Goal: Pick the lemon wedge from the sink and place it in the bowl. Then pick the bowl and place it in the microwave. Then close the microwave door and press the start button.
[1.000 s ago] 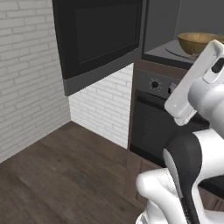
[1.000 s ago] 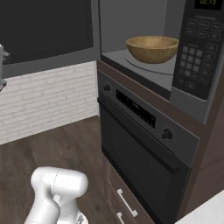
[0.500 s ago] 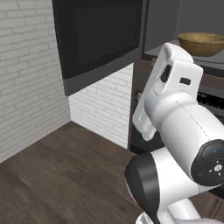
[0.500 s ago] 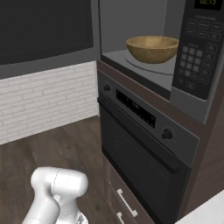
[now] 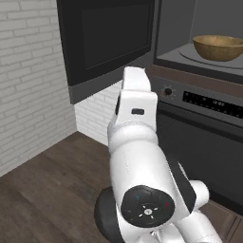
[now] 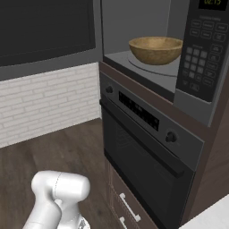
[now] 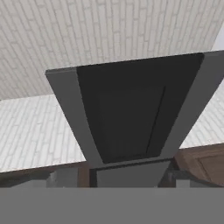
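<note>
Wide open and holding nothing, the gripper (image 7: 120,177) shows in the hand view as two grey finger tips set far apart at the bottom. It faces the microwave door (image 7: 127,118) at a slant, with no contact visible.

In the left base view, a pale brick wall (image 5: 28,95) stands at the left above a dark wooden floor (image 5: 47,190). Next comes the microwave door (image 5: 111,42) — a big black panel with a dark glass window and a grey edge, swung out wide. The white arm (image 5: 137,142) rises in the middle, its forearm upright in front of the door's lower right corner and covering part of the oven (image 5: 204,133) behind it. To the right the microwave (image 5: 180,23) is open, with a dark grey inside. The bowl (image 5: 219,47) sits on the round turntable plate (image 5: 187,53); it is light brown, shallow and upright. From this low angle the bottom of its inside is hidden.

In the right base view, the door (image 6: 44,31) stands at the upper left. The bowl (image 6: 155,49) rests inside the cavity, well clear of the walls, beside the keypad (image 6: 197,62). The oven (image 6: 147,152) is below, and a drawer handle (image 6: 129,208) lower still.

A second ago the arm stood at the right edge of the left base view, close by the microwave opening — since then it has swung leftward to the middle, toward the door. The bowl and the door have not moved, and the jaws are as wide as before.
</note>
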Robot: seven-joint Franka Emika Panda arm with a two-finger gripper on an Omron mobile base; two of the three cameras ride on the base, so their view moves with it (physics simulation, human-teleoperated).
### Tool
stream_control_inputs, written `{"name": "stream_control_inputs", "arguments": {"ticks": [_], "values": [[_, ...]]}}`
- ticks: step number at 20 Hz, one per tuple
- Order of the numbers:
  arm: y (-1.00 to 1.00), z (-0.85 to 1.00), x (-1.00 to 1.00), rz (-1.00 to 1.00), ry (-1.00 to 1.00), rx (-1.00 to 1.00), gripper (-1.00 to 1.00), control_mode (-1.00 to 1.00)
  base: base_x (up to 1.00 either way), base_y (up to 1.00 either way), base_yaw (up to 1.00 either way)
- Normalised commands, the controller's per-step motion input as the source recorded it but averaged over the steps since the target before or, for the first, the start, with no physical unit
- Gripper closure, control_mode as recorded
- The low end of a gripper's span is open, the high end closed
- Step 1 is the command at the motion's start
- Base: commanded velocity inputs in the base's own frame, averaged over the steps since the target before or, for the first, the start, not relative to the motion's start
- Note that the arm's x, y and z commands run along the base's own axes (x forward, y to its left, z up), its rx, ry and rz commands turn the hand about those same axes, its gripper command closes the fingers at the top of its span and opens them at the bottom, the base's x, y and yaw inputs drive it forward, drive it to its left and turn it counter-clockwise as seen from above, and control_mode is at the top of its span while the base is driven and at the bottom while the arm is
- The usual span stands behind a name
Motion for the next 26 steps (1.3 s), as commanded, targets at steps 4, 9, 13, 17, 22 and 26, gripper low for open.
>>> {"name": "stream_control_inputs", "arguments": {"ticks": [4,9,13,17,22,26], "values": [[0.59,-0.31,0.15,-0.05,-0.11,-0.11,-1.0,-1.0,0.0,0.0,0.0],[0.41,-0.24,0.29,-0.04,-0.03,-0.02,-1.0,-1.0,0.0,0.0,0.0],[0.31,-0.14,0.38,-0.03,0.0,0.0,-1.0,-1.0,0.0,0.0,0.0],[0.53,-0.11,0.53,-0.1,0.0,-0.01,-1.0,-1.0,0.0,0.0,0.0],[0.41,-0.08,0.52,-0.12,0.0,-0.02,-1.0,-1.0,0.0,0.0,0.0],[0.29,-0.14,0.54,-0.09,0.0,0.0,-1.0,-1.0,0.0,0.0,0.0]]}}
